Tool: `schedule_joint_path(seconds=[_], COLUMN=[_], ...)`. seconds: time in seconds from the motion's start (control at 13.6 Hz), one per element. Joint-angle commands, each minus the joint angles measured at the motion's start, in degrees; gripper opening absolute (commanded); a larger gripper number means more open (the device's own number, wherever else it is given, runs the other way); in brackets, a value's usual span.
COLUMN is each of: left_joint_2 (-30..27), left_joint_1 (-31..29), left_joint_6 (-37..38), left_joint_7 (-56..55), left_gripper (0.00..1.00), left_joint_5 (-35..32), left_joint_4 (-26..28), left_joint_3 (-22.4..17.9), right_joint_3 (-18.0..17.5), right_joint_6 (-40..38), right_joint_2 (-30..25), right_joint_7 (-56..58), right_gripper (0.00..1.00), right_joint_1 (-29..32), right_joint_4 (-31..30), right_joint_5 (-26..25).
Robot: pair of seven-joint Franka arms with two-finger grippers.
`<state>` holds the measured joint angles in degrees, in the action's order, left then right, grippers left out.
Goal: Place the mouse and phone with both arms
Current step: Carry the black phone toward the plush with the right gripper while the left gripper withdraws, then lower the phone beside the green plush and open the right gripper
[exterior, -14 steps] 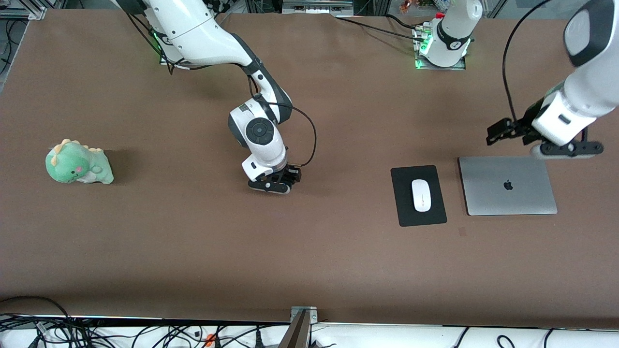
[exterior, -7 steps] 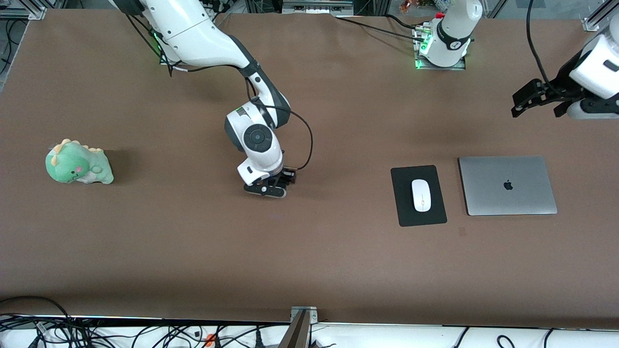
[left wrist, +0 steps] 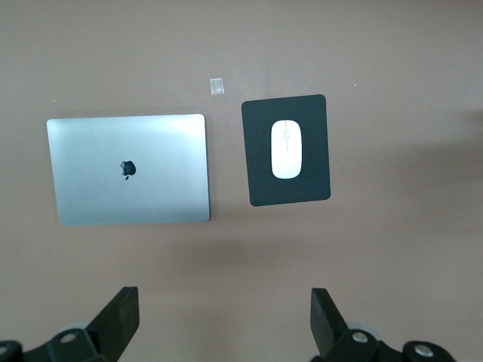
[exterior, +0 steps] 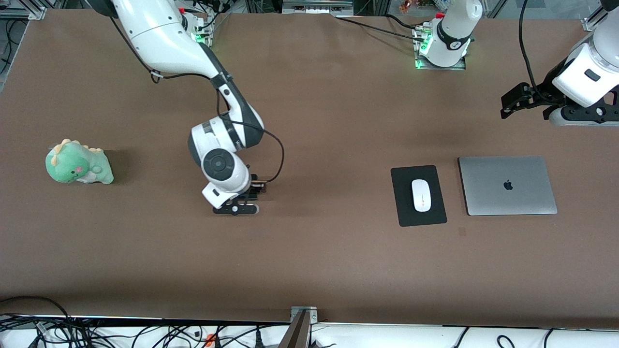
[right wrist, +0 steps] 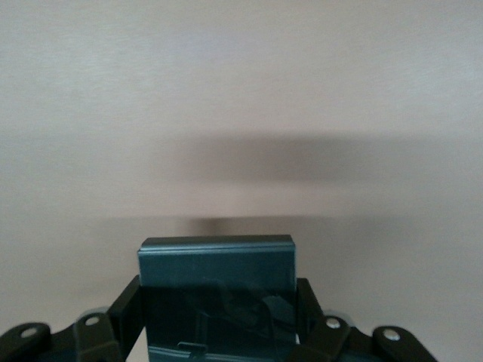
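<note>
The white mouse (exterior: 421, 195) lies on a black mouse pad (exterior: 406, 212); both also show in the left wrist view, the mouse (left wrist: 287, 148) on the pad (left wrist: 260, 188). My right gripper (exterior: 240, 203) is shut on the black phone (right wrist: 217, 290), holding it low over bare table between the plush toy and the mouse pad. In the front view the phone is mostly hidden under the hand. My left gripper (exterior: 513, 102) is open and empty, up over bare table off the laptop's edge on the arm bases' side; its fingers (left wrist: 121, 320) stand wide apart.
A closed silver laptop (exterior: 507, 185) lies beside the mouse pad toward the left arm's end; it also shows in the left wrist view (left wrist: 128, 168). A green dinosaur plush (exterior: 77, 163) sits toward the right arm's end. A small tape mark (exterior: 463, 232) is on the brown table.
My right gripper has carried the phone toward the right arm's end of the table. My left gripper has risen off the laptop's edge and drawn back toward the bases.
</note>
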<state>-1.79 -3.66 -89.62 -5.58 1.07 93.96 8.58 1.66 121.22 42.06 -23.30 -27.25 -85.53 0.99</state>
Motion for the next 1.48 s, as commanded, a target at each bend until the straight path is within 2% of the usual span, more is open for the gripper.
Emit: schedule_joint_path(seconds=[0.0,0.3,0.44,0.59,0.81,0.96,1.4], left_joint_2=[0.7,0.6,0.6,0.5,0.6,0.6,0.7], left_joint_1=[0.4,2.0,3.3,6.8,6.7,6.6,6.2], left_joint_6=[0.9,0.9,0.9,0.9,0.9,0.9,0.9], left_joint_7=[-0.1,-0.2,-0.2,-0.3,-0.3,-0.3,-0.3], left_gripper=[1.00,1.00,1.00,1.00,1.00,1.00,1.00], left_joint_5=[-1.2,-1.3,-1.7,-1.9,-1.9,-1.9,-1.9], left_joint_4=[-2.0,-2.7,-2.6,-2.6,-2.7,-2.7,-2.7], left_joint_3=[0.0,-0.5,-1.5,-4.6,-4.4,-4.1,-4.4], right_joint_3=[-0.6,0.0,0.5,1.8,5.4,7.3,7.3], right_joint_6=[-1.7,2.3,7.9,14.9,25.1,28.6,35.9], right_joint_2=[-5.2,-12.8,-17.6,-21.0,-22.8,-23.2,-19.7], right_joint_7=[7.4,15.5,17.9,19.8,23.4,27.8,30.2], right_gripper=[0.27,0.27,0.27,0.27,0.27,0.28,0.28], right_joint_1=[4.1,10.7,13.2,14.5,14.9,16.7,21.5], right_joint_4=[-5.4,-16.6,-25.4,-33.9,-42.5,-45.7,-46.0], right_joint_5=[0.3,0.3,0.3,0.3,0.3,0.4,0.4])
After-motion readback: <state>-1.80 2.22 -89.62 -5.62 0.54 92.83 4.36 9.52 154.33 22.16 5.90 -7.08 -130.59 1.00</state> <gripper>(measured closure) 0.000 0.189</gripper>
